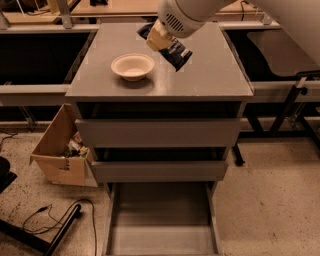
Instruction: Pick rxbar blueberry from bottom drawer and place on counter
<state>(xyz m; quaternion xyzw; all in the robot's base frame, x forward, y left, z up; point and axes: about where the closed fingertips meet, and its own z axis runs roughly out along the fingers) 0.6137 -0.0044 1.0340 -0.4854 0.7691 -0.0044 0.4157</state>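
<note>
And there was the gripper [159,39], over the far half of the counter [210,75], close to the far edge and about midway between the left and right edges. Its tan fingers [156,41] were clamped on the rxbar blueberry [176,52], with the dark wrapper sticking out on both sides of them. The bar sat at a slant, its longer end pointing down toward the right edge. That low end hung well above the grey top. The big white arm [190,12] came in from the far right corner. A beige bowl [132,66] stood upright on the counter, left of centre, just beside the gripper on its near-left side and apart from the bar. Down below the near edge, the top drawer [157,132] and the middle drawer [160,171] were closed. The bottom drawer [162,210] was pulled out toward the camera, showing its plain grey floor. On the ground off the near left corner sat an open cardboard box [55,150] with odds and ends inside, and a dark cable [60,220] curled across the speckled floor nearby.
</note>
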